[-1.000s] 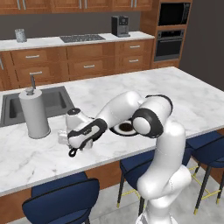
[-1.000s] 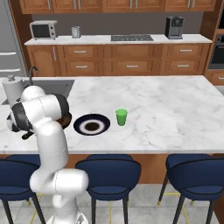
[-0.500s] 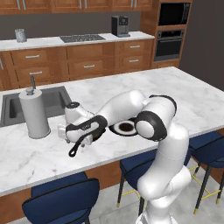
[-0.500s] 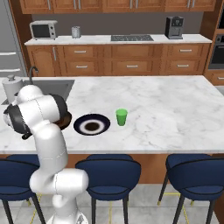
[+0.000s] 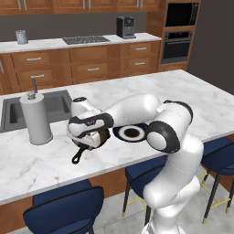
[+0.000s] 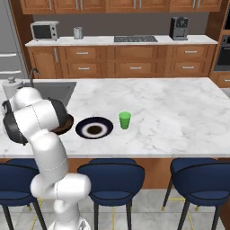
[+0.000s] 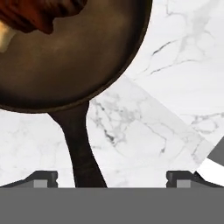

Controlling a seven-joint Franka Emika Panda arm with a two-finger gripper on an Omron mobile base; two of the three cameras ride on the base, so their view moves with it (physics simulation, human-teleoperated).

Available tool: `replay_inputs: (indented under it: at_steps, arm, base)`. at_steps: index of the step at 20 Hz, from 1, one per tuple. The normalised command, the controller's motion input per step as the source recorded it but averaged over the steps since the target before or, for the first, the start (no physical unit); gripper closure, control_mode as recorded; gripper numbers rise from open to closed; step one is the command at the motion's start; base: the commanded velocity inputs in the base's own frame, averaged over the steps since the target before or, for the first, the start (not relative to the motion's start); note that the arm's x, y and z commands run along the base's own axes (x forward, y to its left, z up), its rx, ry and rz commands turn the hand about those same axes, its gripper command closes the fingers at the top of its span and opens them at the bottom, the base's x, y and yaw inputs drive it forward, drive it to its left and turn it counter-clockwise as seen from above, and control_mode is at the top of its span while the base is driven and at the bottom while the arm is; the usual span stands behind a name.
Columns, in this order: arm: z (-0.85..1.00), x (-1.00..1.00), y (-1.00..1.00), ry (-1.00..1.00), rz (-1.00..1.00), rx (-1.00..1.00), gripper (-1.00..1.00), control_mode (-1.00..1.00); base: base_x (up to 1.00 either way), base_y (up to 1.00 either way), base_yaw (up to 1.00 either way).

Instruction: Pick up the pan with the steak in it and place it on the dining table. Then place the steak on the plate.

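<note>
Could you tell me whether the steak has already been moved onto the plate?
No, the steak lies inside the pan, and the plate holds nothing.

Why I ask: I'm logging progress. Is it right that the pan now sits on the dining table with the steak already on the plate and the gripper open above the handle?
One thing is wrong: the steak lies in the pan, not on the plate, as the hand view shows. The pan does sit on the dining table, and the gripper is open above the handle.
</note>
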Motion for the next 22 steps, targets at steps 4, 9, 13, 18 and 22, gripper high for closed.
replay_inputs:
  at_steps: [4,9,13,18,22]
  arm:
    - [0.18,-0.48,-0.45,0.08,-0.20,-0.01,-1.00,-1.00]
    - [0.11,-0.71,-0.47,0.02,-0.15,-0.01,-1.00,-1.00]
    - [0.03,-0.97,-0.46,-0.01,-0.10,-0.01,-1.00,-1.00]
    - [0.18,-0.71,-0.26,-0.11,-0.05,-0.01,-1.00,-1.00]
    - [0.66,-0.04,0.00,-0.18,-0.01,0.00,-1.00,-1.00]
  base:
    - [0.00,0.00,0.00]
    - [0.00,0.00,0.00]
    - [0.00,0.00,0.00]
    - [0.00,0.00,0.00]
    - [0.00,0.00,0.00]
